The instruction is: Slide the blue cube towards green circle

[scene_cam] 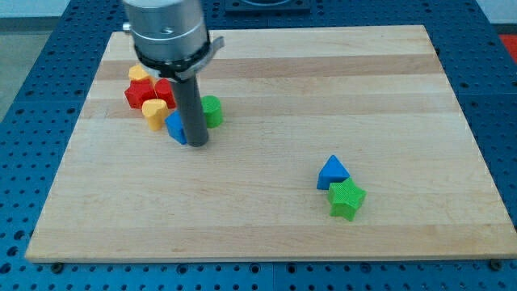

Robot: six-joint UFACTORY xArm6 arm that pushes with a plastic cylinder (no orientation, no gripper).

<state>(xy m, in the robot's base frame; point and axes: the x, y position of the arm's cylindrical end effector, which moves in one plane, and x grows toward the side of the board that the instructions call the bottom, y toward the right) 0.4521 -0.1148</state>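
My tip is a bare rod end with no pincer to stand apart or together, so there is nothing to tell of a clamp. It rests on the bench right against the blue cube, whose right part the rod hides. The cube lies at the rod's left, just below the yellow block. The green circle stands just up and right of the rod, partly hidden by it, so whether cube and circle touch I cannot tell. The cube looks near enough that the task seems almost done. Any last nudge should be short and slow, from the cube's left side toward the circle, so the red blocks and upper yellow block stay unknocked.
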